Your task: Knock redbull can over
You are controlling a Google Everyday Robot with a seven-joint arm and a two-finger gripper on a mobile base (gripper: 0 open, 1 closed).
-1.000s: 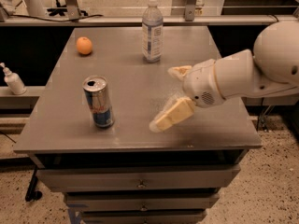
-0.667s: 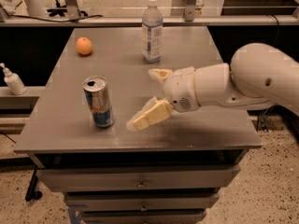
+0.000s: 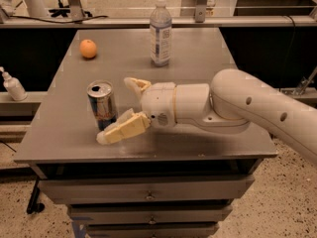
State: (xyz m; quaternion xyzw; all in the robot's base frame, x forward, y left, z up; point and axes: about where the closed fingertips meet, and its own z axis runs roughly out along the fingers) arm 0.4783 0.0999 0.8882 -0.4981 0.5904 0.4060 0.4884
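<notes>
Grey sheet metal forms the counter point(image 3: 198, 53), a flat top over a stack of metal drawers point(image 3: 148, 195). On its near left part stands the slim silver-and-blue redbull can point(image 3: 102, 105), upright, its silver top with the pull-tab facing up. A bulky white robot arm point(image 3: 247, 103) reaches in from the right, low over the surface, and ends in the cream-coloured two-finger pincer point(image 3: 118, 109), which sits just to the right of the can. Its fingers are spread wide apart: the far finger point(image 3: 135, 85) points up beside the can's upper right edge with a small gap, while the near finger point(image 3: 123, 129) lies low and stretches leftward in front of the can's base, so close that whether it touches cannot be told. Nothing is pinched between them. Far back on the left rests a small round orange fruit point(image 3: 88, 48), well apart from the can. A tall clear plastic bottle with a white cap point(image 3: 160, 32) stands upright at the far middle. Off the counter's left side, a small white pump bottle point(image 3: 12, 86) sits on a lower ledge.
</notes>
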